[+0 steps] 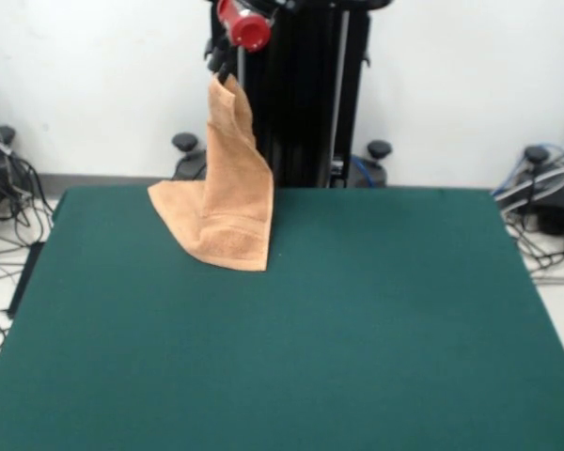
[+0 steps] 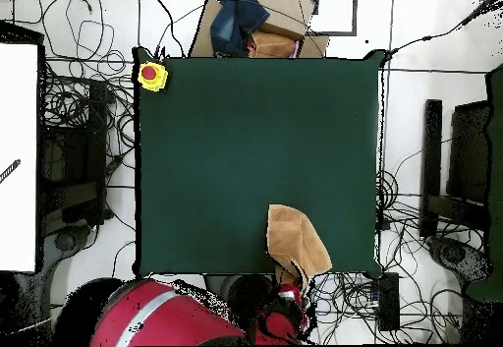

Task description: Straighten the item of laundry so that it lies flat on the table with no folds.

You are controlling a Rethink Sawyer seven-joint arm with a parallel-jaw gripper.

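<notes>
No brand, label or lettering can be read anywhere in either view. There is one towel point(image 1: 227, 202), light orange-tan, and one dark green table point(image 1: 357, 329) under it. In the overhead view one yellow box with a red button point(image 2: 151, 75) sits at the upper left corner of the table, and a heap of blue and tan cloth and cardboard point(image 2: 257, 27) lies just beyond the table's top edge.

The red and black arm point(image 1: 243, 26) comes down at the top centre-left of the front view, and its pincer point(image 1: 225, 71) is clamped on the towel's top corner. The towel hangs from that pinch in a narrow strip, widens lower down, and its bottom part rests on the table in the upper left area of the front view, close to the far edge, with one flap spread to the left. Overhead, the towel shows at the lower right of the table, reaching the bottom edge just above the arm's red body.
</notes>
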